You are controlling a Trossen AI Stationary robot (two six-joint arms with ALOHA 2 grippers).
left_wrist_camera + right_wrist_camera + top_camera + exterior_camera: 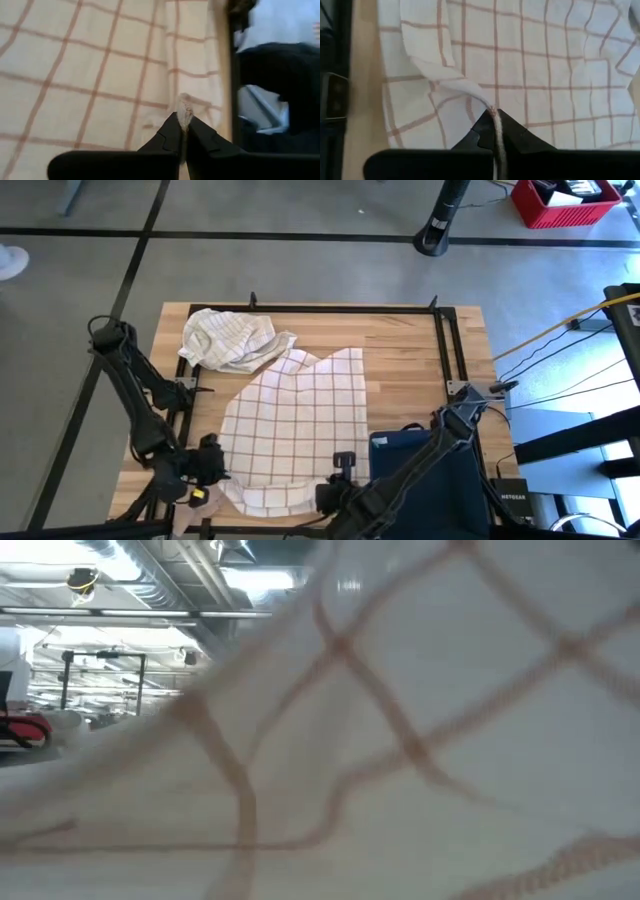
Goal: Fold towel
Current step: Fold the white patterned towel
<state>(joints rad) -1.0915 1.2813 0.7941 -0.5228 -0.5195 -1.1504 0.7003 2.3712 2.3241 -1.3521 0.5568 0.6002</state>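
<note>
Both grippers are pinching the checked towel [296,420] at its six-o'clock edge: left gripper [183,131], right gripper [494,120]. Soft, light cloth is likely sagging between holds.

"NETGEAR" on black box [511,498] at table's right edge, no other readable text

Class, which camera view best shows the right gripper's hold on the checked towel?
The right wrist view: the right gripper is shut on the checked towel, pinching its edge. The high view shows that gripper small at the towel's near edge; the low view shows only cloth.
</note>
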